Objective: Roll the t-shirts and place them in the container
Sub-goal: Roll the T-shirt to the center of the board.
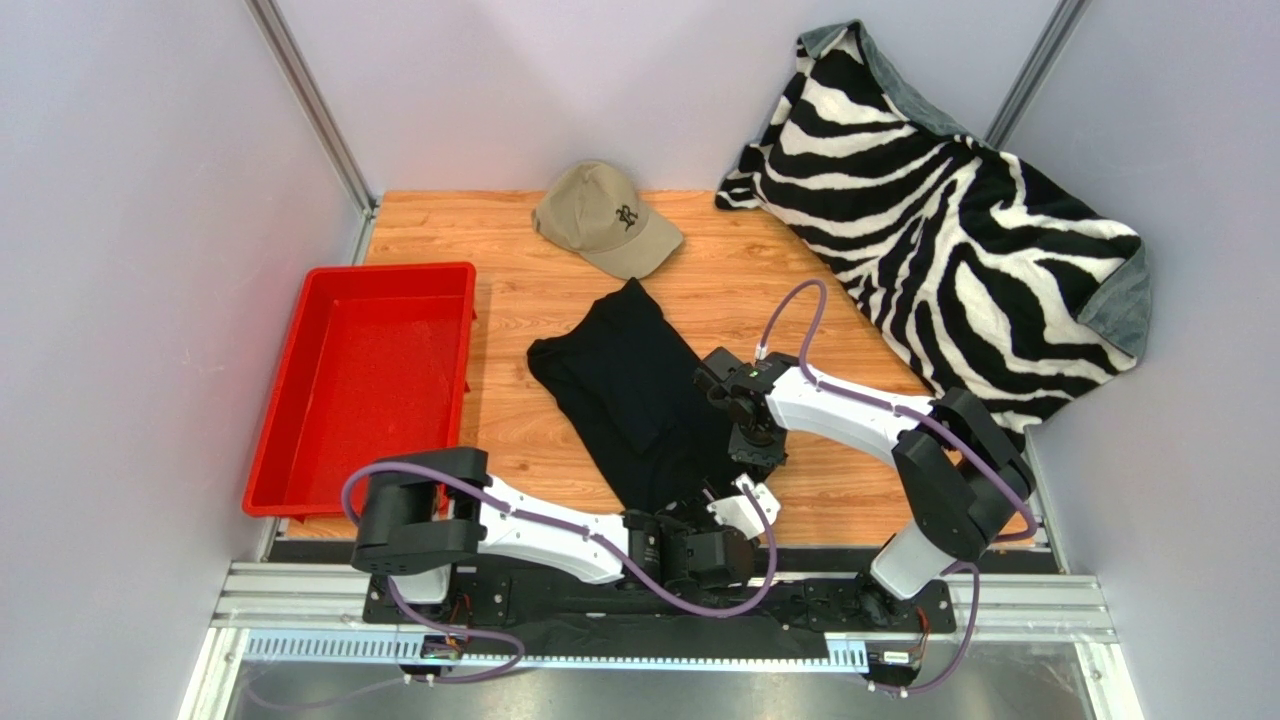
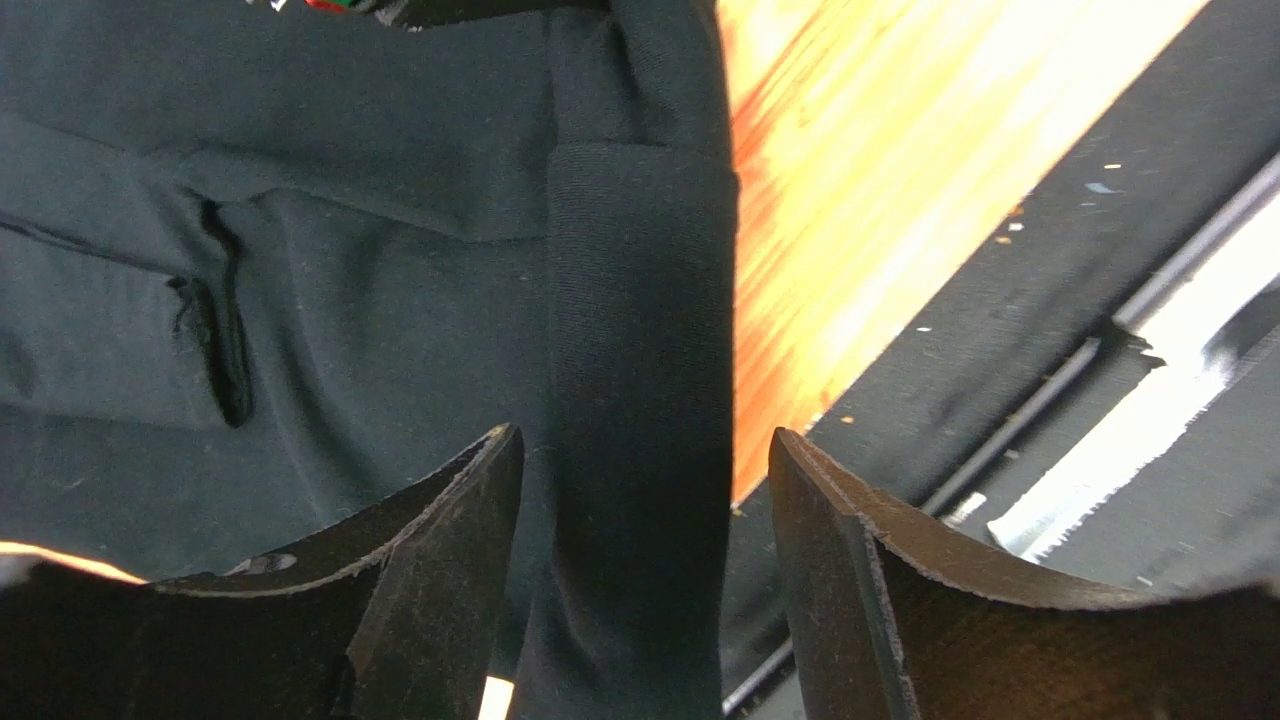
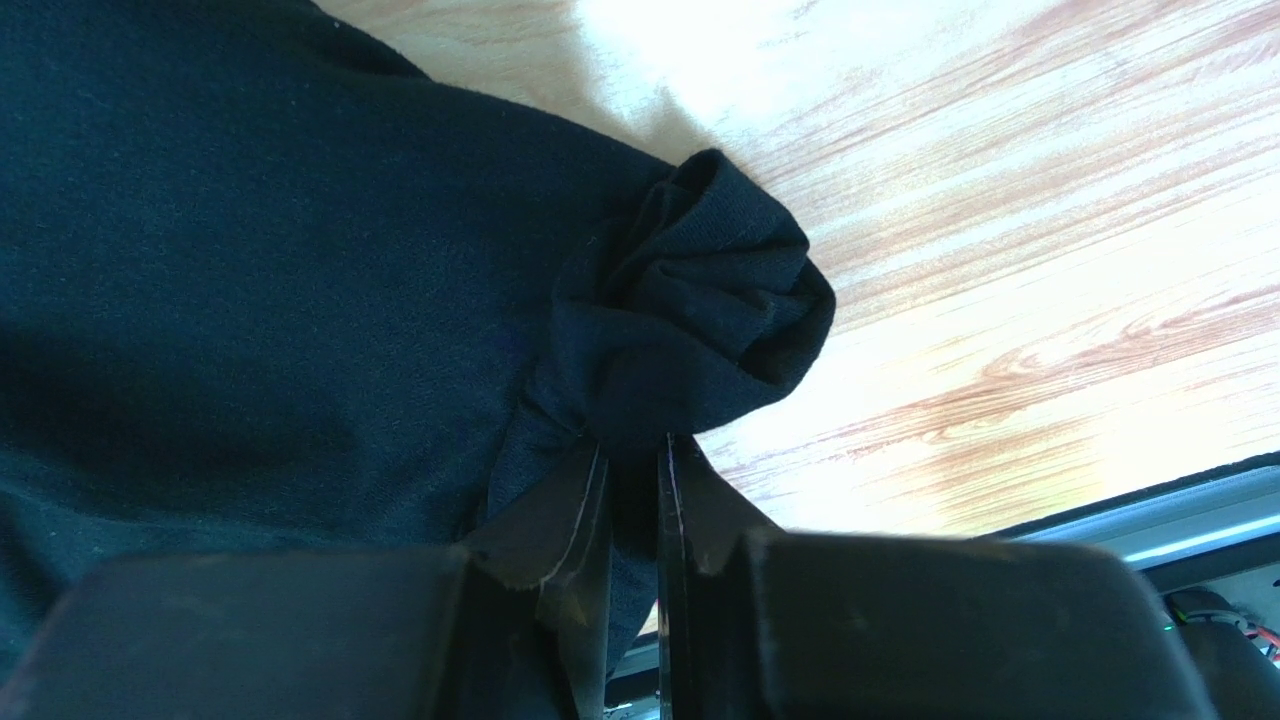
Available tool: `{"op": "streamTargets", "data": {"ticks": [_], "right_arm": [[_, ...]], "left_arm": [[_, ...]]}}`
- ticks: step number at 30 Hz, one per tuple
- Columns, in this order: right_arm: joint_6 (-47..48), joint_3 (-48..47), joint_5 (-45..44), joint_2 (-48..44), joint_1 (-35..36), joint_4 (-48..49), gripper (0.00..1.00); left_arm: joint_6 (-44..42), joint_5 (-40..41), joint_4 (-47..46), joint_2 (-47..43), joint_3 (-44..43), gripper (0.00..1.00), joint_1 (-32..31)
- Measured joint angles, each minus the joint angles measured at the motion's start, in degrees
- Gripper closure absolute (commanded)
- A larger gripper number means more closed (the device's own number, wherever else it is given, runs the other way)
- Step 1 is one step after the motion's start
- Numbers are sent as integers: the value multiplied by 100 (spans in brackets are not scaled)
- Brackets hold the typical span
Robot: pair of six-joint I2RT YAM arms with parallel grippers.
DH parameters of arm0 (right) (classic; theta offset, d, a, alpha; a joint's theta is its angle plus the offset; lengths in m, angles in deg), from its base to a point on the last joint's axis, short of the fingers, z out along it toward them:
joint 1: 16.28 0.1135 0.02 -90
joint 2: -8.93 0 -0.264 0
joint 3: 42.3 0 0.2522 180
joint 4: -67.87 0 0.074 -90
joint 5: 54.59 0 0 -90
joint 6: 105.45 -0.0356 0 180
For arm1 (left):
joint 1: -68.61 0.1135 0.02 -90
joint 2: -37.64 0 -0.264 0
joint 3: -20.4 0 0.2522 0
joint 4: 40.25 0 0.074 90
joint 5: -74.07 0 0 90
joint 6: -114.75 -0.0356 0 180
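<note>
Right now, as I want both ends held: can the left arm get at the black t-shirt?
Likely yes: the left gripper hangs open over the t-shirt, a fold between its fingers, nothing in the way.

Lab booth: plain grey walls [image 1: 150, 225] around wooden table [image 1: 504, 248].

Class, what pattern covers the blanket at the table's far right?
Black-and-white zebra stripes on the soft blanket, clearest in the top external view.

The tan cap [image 1: 607, 218] carries a dark stitched emblem on its front — too small to make out. Nothing else here bears lettering I can read.
</note>
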Motion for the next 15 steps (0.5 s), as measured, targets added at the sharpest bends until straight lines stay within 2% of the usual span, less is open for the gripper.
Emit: {"op": "streamTargets", "data": {"ticks": [3, 4, 6, 7, 8, 11, 15], "right_arm": [[-2, 0, 9, 0, -2, 0, 86], [-4, 0, 9, 0, -2, 0, 84], [-7, 0, 7, -2, -2, 2, 68], [-22, 0, 9, -13, -2, 2, 60], [-48, 2, 7, -26, -2, -2, 46], [-109, 79, -7, -221, -2, 26, 29], [-225, 256, -122, -922, 0, 39, 21]], "left_arm": [[-15, 153, -22, 111, 0, 42, -37], [-4, 188, -24, 136, 0, 57, -35], [44, 251, -33, 175, 2, 73, -37], [57, 267, -42, 184, 4, 85, -42], [74, 262, -55, 184, 9, 90, -42], [109, 181, -177, 181, 83, 96, -24], [184, -269, -564, -2, 417, 97, 120]]}}
